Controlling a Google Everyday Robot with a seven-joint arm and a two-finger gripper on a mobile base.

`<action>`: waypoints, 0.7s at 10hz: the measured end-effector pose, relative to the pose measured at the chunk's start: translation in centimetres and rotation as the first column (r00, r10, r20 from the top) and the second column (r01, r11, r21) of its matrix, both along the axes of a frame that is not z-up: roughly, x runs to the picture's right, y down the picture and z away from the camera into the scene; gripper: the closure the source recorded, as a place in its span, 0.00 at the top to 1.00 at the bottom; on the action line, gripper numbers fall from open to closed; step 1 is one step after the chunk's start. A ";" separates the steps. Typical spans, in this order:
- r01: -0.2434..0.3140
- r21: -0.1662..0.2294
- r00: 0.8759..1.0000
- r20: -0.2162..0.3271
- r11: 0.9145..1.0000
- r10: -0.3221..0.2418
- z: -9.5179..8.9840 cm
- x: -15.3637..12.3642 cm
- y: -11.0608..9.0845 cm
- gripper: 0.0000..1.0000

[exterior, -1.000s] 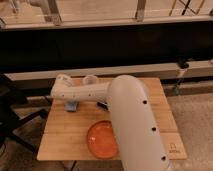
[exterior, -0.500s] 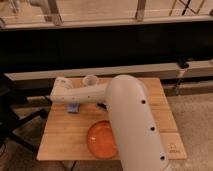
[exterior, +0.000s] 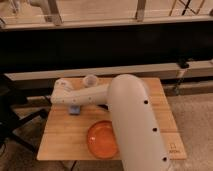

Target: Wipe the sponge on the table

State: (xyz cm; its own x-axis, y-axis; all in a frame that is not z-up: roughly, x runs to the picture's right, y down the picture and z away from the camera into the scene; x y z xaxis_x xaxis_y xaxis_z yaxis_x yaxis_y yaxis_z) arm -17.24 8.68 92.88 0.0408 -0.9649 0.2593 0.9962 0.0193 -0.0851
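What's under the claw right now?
The claw sits low over the left side of the table. A blue sponge corner shows beneath it on the wood; the rest of the sponge is covered by the arm.

I have one view only: high, behind the arm (exterior: 135,120), facing steeply down on the desk (exterior: 60,145), fairly near. Hand (exterior: 74,106) sits low at desk's left-centre.

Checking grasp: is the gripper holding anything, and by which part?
Cannot tell: gripper sits right over the sponge on the table, left half; contact is hidden.
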 end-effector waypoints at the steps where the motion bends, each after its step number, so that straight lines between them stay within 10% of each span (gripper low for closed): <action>1: 0.004 -0.002 1.000 -0.001 1.000 -0.004 -0.2 0.2 0.2 0.00; 7: 0.036 -0.006 0.999 -0.007 0.999 -0.036 -1.0 0.9 1.6 0.00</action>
